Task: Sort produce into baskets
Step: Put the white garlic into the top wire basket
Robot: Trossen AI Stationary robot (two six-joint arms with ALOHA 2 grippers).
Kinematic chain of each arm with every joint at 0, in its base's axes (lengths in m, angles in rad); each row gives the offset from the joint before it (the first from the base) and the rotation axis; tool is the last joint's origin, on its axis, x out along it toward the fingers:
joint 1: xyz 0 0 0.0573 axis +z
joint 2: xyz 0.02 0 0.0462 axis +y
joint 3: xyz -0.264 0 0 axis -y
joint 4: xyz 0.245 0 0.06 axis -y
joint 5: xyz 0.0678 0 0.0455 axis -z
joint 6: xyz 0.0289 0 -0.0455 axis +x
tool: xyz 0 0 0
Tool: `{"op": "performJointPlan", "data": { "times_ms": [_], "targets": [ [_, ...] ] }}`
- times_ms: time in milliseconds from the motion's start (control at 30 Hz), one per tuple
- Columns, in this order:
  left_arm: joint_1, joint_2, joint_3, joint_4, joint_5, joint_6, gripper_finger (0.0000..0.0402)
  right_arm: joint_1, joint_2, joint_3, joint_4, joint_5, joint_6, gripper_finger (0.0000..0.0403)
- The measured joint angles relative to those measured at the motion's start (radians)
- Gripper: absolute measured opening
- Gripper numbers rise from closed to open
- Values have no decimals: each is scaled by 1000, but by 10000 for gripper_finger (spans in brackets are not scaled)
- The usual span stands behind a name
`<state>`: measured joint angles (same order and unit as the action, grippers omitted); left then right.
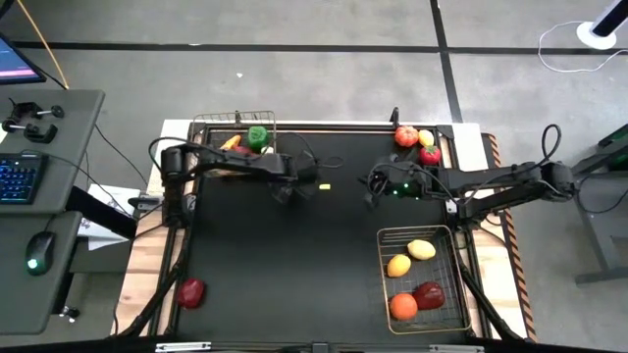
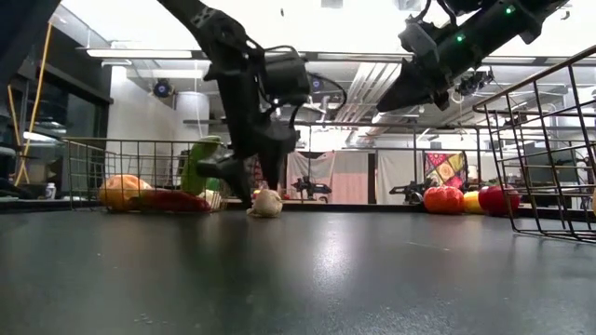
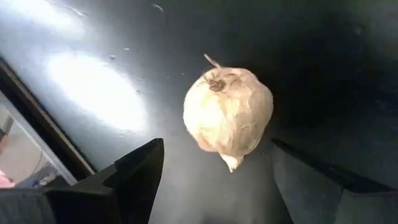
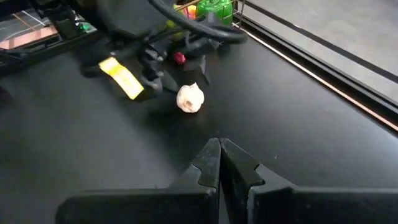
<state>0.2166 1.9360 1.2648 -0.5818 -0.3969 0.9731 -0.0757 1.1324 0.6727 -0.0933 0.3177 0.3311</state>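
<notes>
1. The smaller basket (image 1: pixel 235 120) is seen at the upper left of the worktop (image 1: pixel 294 255) in the high view; a green pepper (image 1: pixel 258 136) and an orange carrot (image 1: pixel 231 142) are held in it, with a dark-red piece partly hidden under the left arm.
2. The larger basket (image 1: pixel 453 284) is placed at the lower right of the high view; two yellow lemons (image 1: pixel 420 250), an orange (image 1: pixel 403 306) and a dark-red piece (image 1: pixel 429 293) are contained in it.
3. A red tomato-like piece (image 1: pixel 405 135), a yellow piece (image 1: pixel 425 137) and a red apple (image 1: pixel 430 154) are left loose at the upper right of the worktop, outside both baskets.
4. Another dark-red piece (image 1: pixel 190 291) is left alone at the lower left.
5. The white garlic (image 3: pixel 228 116) is seen lying on the worktop near the upper middle, between the spread fingers of the left pincer (image 3: pixel 217 171), untouched by either.
6. The right pincer (image 4: pixel 219 163) is held above the worktop right of centre, its fingers pressed together on nothing.
</notes>
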Motion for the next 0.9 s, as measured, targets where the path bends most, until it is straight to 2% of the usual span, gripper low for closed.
{"op": "performJointPlan", "data": {
  "times_ms": [133, 400, 567, 900],
  "targets": [
    [31, 0, 0, 18, 34, 2, 278, 0, 0, 0, 0, 0, -19, 0],
    [64, 4, 0, 17, 230, -24, 278, 0, 0, 0, 1, 0, -19, 0],
    [66, 3, 0, 80, 240, -28, 278, 0, 0, 0, 0, 0, -18, 0],
    [68, 16, 0, 51, 239, -81, 277, 0, 0, 0, 1, 0, -18, 0]
  ]
}}
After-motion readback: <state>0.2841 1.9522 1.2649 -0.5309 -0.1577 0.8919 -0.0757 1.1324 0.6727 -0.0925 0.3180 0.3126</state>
